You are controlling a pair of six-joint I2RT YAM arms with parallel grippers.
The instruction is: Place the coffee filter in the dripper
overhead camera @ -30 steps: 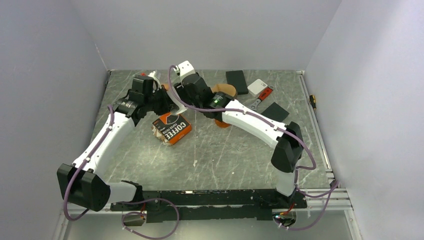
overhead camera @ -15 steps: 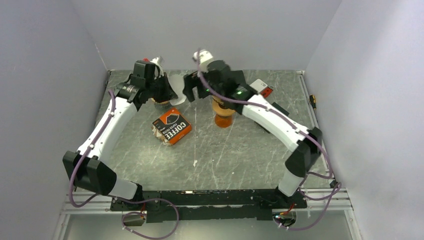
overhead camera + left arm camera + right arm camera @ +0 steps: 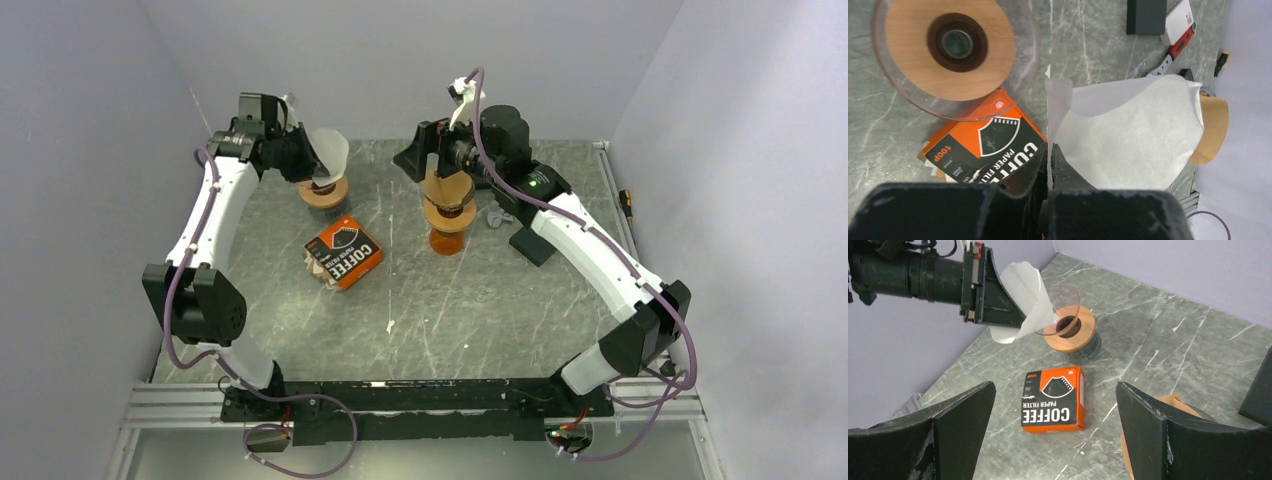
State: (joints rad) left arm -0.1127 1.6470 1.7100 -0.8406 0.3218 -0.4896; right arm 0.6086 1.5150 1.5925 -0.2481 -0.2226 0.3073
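Now: L end effector (image 3: 1048,150) is closed tight on the coffee filter (image 3: 1128,135), pinching it at the seam edge, so the paper fans out from the tips w/ its mouth only partly open. R end effector (image 3: 1053,425) has fingers wide apart w/ nothing between them, hanging back over the table (image 3: 1168,335), behind and right of the orange filter box (image 3: 1053,400). Filter pos: airborne and tilted, just above and beside the dripper (image 3: 1068,322), not in it. In R wrist view the lower paper edge overlaps the glass rim; can't tell if touching. In L wrist view the dripper (image 3: 950,47) sits off to one side of the paper, not under it. Judgement, step in hand = seat the filter: shift L so the pointed end is over the cone centre, rotate the point down, descend slowly until paper meets the glass wall, then release. Risk: paper folds on the rim or the dripper gets nudged.
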